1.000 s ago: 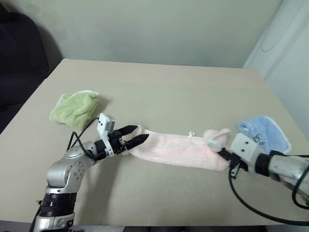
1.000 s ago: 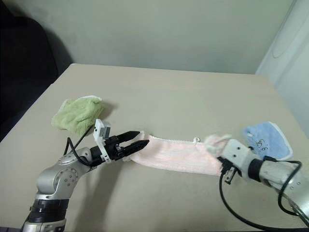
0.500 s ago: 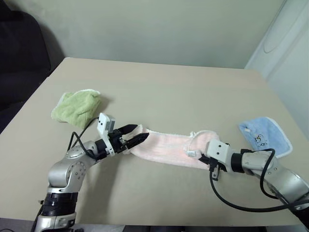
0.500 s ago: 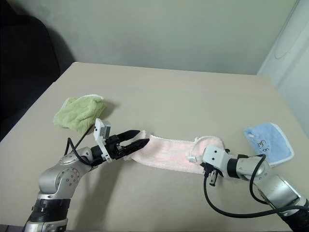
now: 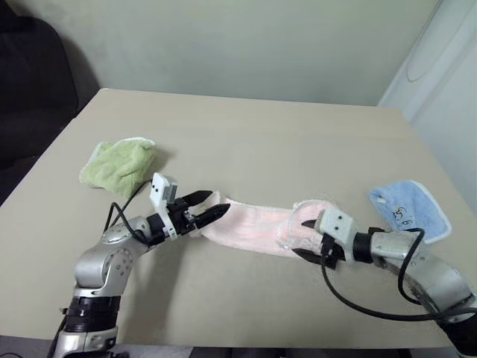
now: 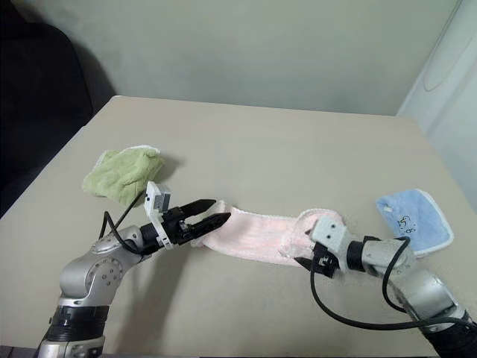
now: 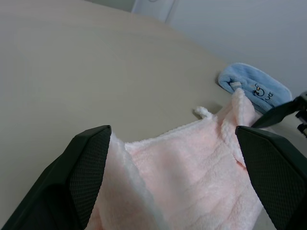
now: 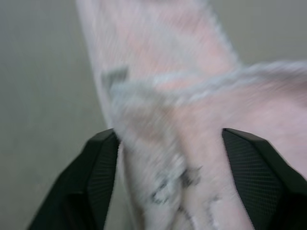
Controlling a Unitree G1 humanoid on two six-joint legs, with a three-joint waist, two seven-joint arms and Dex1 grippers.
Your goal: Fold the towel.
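While the right gripper (image 5: 308, 239) stands with its black fingers spread at the turned-over right end of the towel (image 5: 257, 228), nothing is clamped between them; the cloth lies loose in the gap. Left gripper (image 5: 208, 207): jaws wide, straddling the towel's left end, holding nothing.

Item, towel: pale pink terry, soft and nappy, white trim along the edge, a small loop tag at its far edge. It lies as a long narrow band across the middle of the table (image 5: 261, 142), nearer the front edge than the back, running slightly down toward the right. Progress, as judged: already doubled lengthwise into a strip, with the right end lapped back over itself in a rumpled hump. Left to do: bring the ends together and flatten the stack.

Item, green cloth (image 5: 118, 165): light green terry, crumpled in a lump, toward the left edge, well apart from the towel.

Item, blue cloth (image 5: 408, 209): light blue, flat, white-bordered, small printed mark, near the right edge.

Table: smooth matte beige.
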